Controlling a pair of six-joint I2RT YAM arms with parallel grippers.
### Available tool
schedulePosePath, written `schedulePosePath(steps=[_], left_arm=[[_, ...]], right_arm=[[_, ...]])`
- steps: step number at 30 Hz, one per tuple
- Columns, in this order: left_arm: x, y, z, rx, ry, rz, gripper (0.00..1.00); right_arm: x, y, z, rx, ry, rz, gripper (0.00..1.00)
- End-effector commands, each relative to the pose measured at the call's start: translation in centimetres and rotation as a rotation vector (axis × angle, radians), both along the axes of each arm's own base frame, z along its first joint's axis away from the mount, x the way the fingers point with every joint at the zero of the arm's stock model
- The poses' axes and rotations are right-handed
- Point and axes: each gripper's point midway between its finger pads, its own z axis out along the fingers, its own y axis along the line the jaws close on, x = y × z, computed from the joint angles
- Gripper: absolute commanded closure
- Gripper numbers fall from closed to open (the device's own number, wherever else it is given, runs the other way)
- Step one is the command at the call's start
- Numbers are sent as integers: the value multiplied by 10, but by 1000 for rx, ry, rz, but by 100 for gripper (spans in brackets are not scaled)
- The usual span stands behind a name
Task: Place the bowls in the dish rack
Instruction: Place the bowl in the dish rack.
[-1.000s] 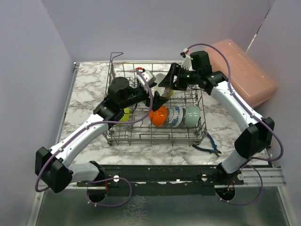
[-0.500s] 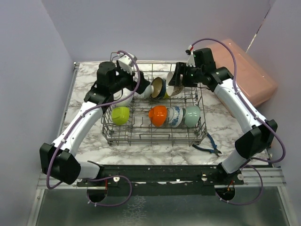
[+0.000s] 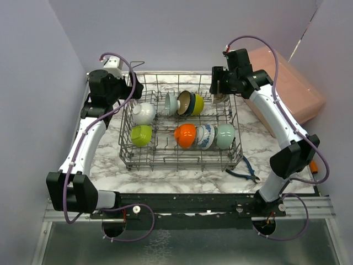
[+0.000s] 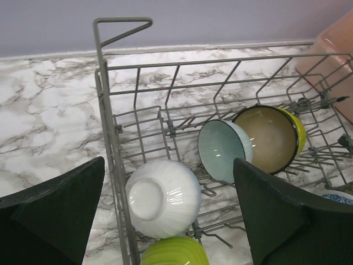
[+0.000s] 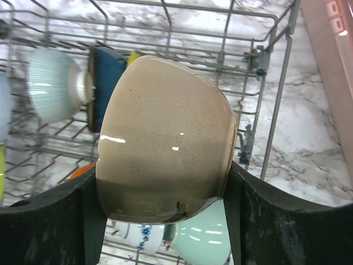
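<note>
Right wrist view: the beige bowl (image 5: 165,138) fills the centre of the frame, tipped on its side with its speckled outer wall toward the camera and its brown-edged rim at the right. The right fingers (image 5: 49,226) are clamped on it, one dark pad against each lower flank. Bright highlights on the wall suggest a hard glaze, so the bowl probably handles as stiff, fairly weighty, slick and liable to chip. A hold across the broad wall, as here, looks safer than a pinch on the thin rim. Behind and below it lies the dish rack (image 5: 265,83), whose upright tines should receive the bowl on edge if it is lowered gently. The top external view places the bowl at upper right of centre, over the rack's far right corner. Already racked are a ribbed mint bowl (image 4: 223,150), a dark teal bowl (image 5: 107,83), a white bowl (image 4: 162,196), a lime bowl (image 4: 174,251) and an orange bowl (image 3: 185,135). At upper left, the left fingers (image 4: 55,204) stand wide apart and hold nothing. The rack rests on the marble table (image 3: 105,160), and a pink box (image 3: 287,88) lies at far right.
</note>
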Motion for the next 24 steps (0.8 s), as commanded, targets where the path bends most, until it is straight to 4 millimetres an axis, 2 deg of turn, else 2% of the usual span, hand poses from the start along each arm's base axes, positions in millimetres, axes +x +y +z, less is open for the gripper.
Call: schedulePosePath(steps=[1, 5, 13, 19, 24], left_arm=[[-2, 30, -6, -2, -3, 136, 1], [-6, 43, -7, 17, -55, 189, 1], [-10, 48, -15, 40, -128, 201, 1], [-14, 48, -30, 49, -171, 197, 1], [-15, 49, -37, 52, -178, 205, 1]], right_arm=[[15, -17, -4, -88, -10, -56, 100], [23, -22, -18, -140, 16, -78, 100], [38, -37, -34, -265, 31, -112, 100], [47, -29, -50, -266, 42, -78, 100], [53, -32, -67, -319, 66, -63, 100]])
